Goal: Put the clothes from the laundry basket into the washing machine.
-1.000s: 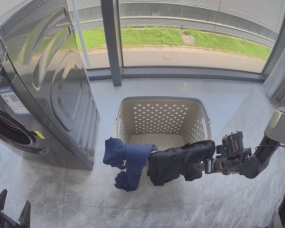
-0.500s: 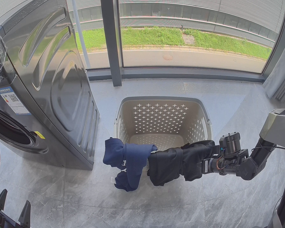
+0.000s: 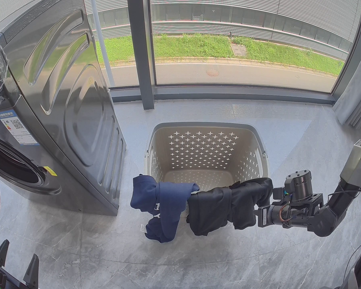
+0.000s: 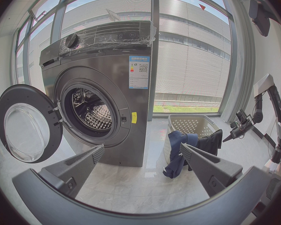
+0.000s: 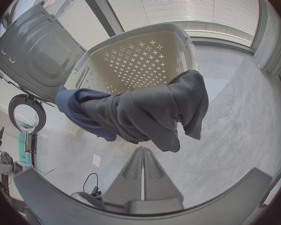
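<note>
Right fingers (image 5: 153, 169) backed off, closed empty | tips just beside black garment (image 3: 224, 207) | left fingers (image 4: 209, 166) open

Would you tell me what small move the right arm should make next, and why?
Probably open the right gripper and ease it forward onto the black garment. Its fingers are pressed together with nothing between them, and their tips sit close beside that garment, which hangs over the near rim of the laundry basket.
</note>
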